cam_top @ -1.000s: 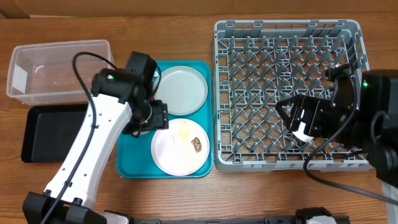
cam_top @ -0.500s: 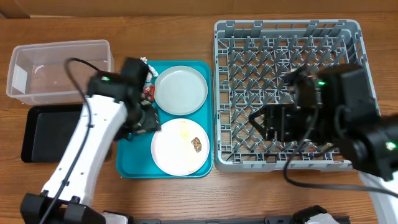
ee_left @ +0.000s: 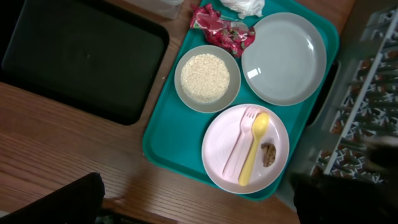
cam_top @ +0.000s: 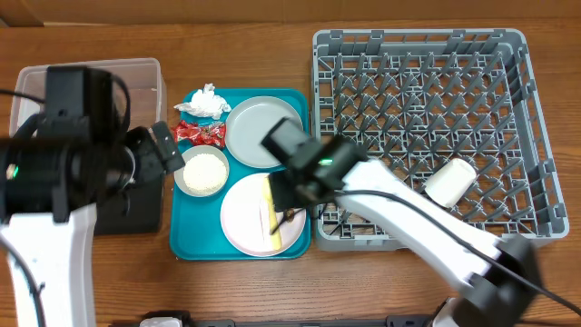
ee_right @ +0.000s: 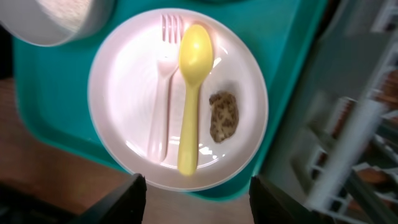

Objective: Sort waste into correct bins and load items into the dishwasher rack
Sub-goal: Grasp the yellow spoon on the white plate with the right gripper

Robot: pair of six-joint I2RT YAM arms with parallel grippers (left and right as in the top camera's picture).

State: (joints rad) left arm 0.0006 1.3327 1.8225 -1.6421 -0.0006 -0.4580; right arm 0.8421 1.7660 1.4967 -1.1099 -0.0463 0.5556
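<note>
The pale pink plate sits at the near end of the teal tray, glossy and round. On it lie a pink fork, a yellow spoon with its bowl pointing far, and just right of that a lumpy brown scrap. The right gripper hovers over the plate's right side, jaws apart with nothing between them. The left gripper hangs just left of the tray, spread wide and empty.

Far-left of the plate is a small grey bowl filled with white rice. Right of the bowl is the empty grey plate. A shiny red wrapper and a crumpled white napkin lie at the tray's far left corner.

The white cup lies on its side in the grey rack. The black tray is left of the teal one, and the clear tub lies beyond it. The tub carries a white label too small to read.
</note>
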